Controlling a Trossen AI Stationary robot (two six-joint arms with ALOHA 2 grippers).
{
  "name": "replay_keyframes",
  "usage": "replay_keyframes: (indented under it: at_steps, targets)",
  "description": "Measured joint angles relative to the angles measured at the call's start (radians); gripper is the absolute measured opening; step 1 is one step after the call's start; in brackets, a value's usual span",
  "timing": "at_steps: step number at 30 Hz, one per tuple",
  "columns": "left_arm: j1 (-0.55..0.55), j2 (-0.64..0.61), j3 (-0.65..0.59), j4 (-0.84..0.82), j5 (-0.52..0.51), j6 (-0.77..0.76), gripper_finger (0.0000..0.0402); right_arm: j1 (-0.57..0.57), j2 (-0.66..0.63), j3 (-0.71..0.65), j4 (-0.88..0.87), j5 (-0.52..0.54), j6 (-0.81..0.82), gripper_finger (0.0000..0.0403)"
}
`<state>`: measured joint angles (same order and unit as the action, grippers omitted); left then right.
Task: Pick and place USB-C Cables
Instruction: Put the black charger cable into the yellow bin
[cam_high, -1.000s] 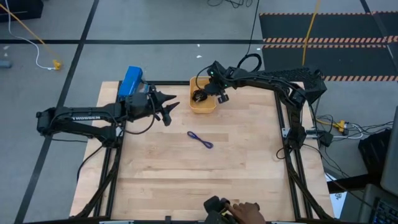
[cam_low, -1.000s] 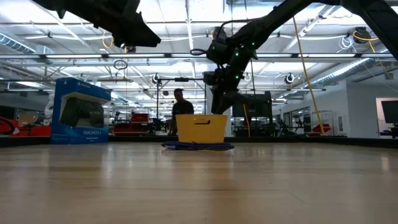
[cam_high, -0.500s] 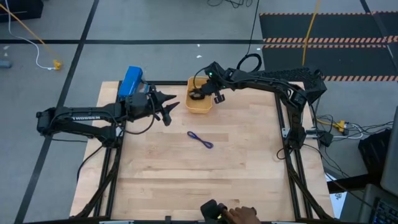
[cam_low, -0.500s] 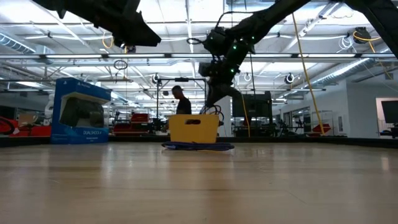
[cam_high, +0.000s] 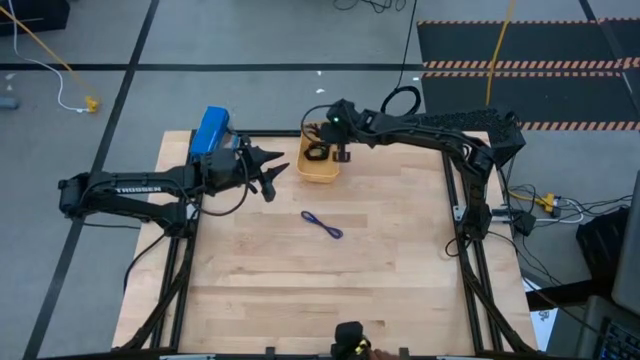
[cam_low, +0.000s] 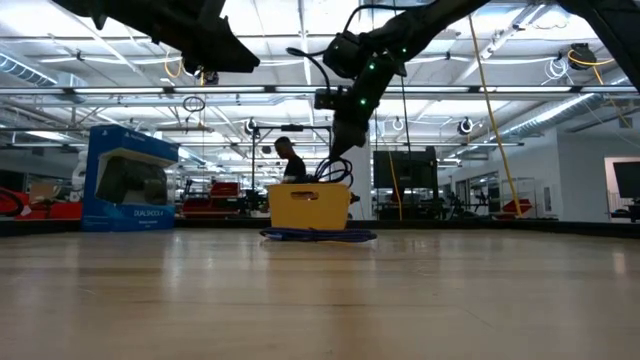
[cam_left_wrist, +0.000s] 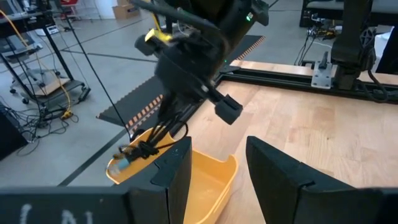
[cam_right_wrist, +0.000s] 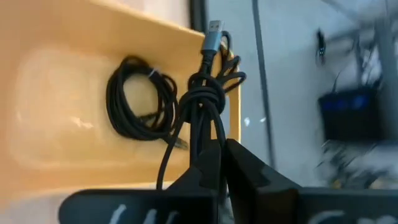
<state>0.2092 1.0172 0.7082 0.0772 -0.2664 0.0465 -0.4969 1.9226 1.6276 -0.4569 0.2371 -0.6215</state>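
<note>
My right gripper is over the orange tray at the table's far middle, shut on a black USB-C cable bundle. A second black cable coil lies on the tray's floor. The blue-purple cable lies flat on the table, nearer than the tray. My left gripper hangs open and empty to the left of the tray, its fingers pointing toward it. My right gripper pinches the black bundle's strands just below its knot between its two fingers. The fingers come from above, slanting down. The bundle hangs from the fingertips over the tray's far rim, its silver plug end sticking out beyond the knot.
A blue boxed game controller stands at the table's far left corner. Bare wood table stretches from the tray to the near edge. A dark object sits at the near edge. A person stands far behind the tray.
My right gripper has gone toward the table's left edge and a little up, and has closed on the black bundle. The orange tray has slid a little to the left with it. A person's hand at the table's near edge has drawn back out of view.
</note>
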Motion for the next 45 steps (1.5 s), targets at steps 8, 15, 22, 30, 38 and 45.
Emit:
replay_keyframes:
  at_steps: [8,15,22,30,38,45]
  targets:
    - [0.000,0.000,0.000,0.003,0.000,-0.004,0.0157,0.043,-0.003,0.000,0.023,0.091,0.367,0.0001]
    - [0.000,0.000,0.000,0.003,0.001,-0.011,0.0157,0.081,-0.003,-0.002,0.035,0.130,0.658,0.0000]
    - [-0.002,0.000,0.000,0.009,0.007,-0.024,0.0157,0.111,0.010,-0.019,0.036,0.208,0.918,0.0006]
    - [-0.007,0.000,0.000,0.011,0.008,-0.026,0.0157,0.131,0.008,-0.119,0.178,0.204,1.013,0.0010]
    - [-0.010,0.000,0.000,0.031,0.008,-0.025,0.0157,0.147,0.009,-0.208,0.254,0.205,1.084,0.0024]
    - [-0.010,0.000,0.000,0.031,0.008,-0.025,0.0157,0.148,0.009,-0.236,0.261,0.178,1.089,0.0059]
